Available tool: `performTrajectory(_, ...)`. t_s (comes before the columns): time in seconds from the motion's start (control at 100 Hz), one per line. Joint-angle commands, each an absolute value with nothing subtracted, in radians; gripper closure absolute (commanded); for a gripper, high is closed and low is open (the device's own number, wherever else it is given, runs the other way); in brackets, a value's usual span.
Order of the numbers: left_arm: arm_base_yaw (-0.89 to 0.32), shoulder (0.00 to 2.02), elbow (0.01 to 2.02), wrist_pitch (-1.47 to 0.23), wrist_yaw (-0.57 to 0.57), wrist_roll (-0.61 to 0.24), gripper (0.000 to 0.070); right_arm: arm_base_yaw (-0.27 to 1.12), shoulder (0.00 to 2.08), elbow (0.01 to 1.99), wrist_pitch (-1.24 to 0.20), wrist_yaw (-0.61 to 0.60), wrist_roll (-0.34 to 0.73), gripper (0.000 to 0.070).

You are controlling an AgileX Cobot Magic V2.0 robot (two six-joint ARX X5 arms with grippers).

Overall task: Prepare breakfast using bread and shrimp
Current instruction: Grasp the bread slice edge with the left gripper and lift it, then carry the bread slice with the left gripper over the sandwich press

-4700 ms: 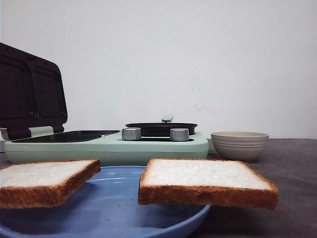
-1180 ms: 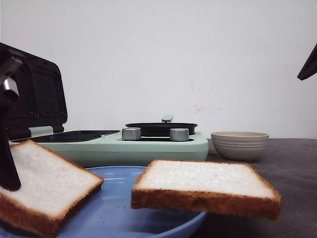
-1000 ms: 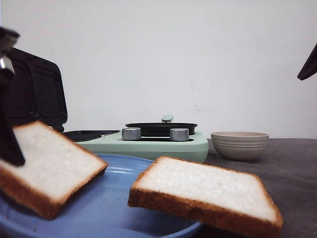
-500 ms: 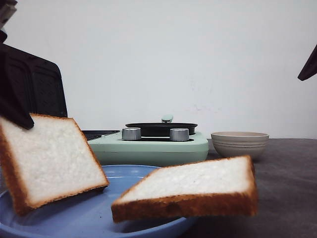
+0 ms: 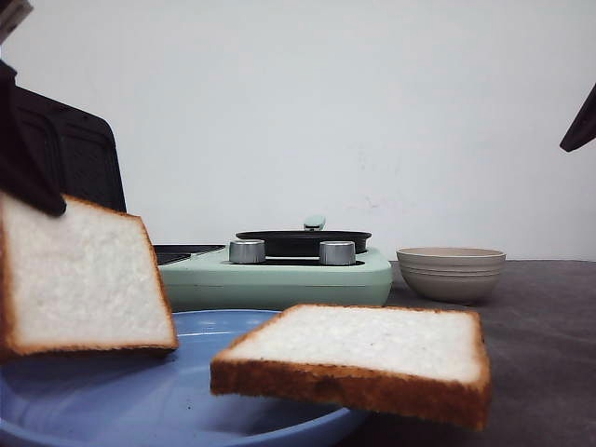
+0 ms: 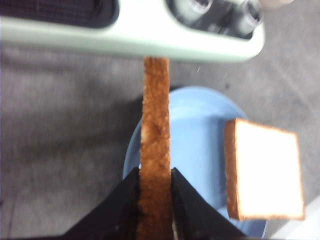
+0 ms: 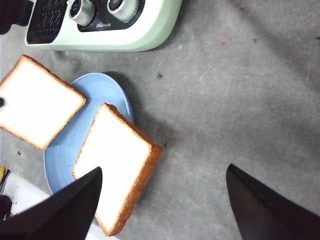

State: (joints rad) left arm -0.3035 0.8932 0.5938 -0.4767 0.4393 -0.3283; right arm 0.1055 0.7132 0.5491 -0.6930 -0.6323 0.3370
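Lifting one bread slice (image 5: 79,279) off the plate (image 5: 186,410), the left end effector (image 6: 154,212) clenches it; right end effector (image 7: 162,205) apparently released.

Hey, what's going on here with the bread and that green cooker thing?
The left gripper has pinched one slice of bread by its edge and holds it tilted up above the blue plate. The second slice lies on the plate, overhanging its rim. The right gripper hangs open above the table, holding nothing. Behind the plate stands a mint-green breakfast maker with its sandwich lid open, and a beige ribbed bowl sits beside it.
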Motion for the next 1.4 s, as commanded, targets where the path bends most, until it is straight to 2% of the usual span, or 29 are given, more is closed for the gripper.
performTrajectory(0.0,-0.308,0.892,0.612,-0.455,0.430,-0.324,0.0697,0.110,0.718,0.563,-0.690,-0.632,0.321,0.0207)
performTrajectory(0.7,-0.308,0.834,0.618,-0.300,0.395,-0.313,0.0696,0.110,0.718,0.563,-0.690,-0.629,0.314,0.0207)
performTrajectory(0.99,-0.308,0.835,0.711,-0.267,0.234,-0.154,0.0696,0.110,0.718,0.563,-0.690,-0.629,0.313,0.0207)
performTrajectory(1.17,-0.308,0.861,0.794,-0.244,0.092,0.003,0.0696,0.110,0.718,0.563,-0.690,-0.628,0.305,0.0207)
performTrajectory(1.39,-0.308,0.994,0.913,-0.239,0.043,0.152,0.0696,0.110,0.718,0.563,-0.689,-0.628,0.301,0.0207)
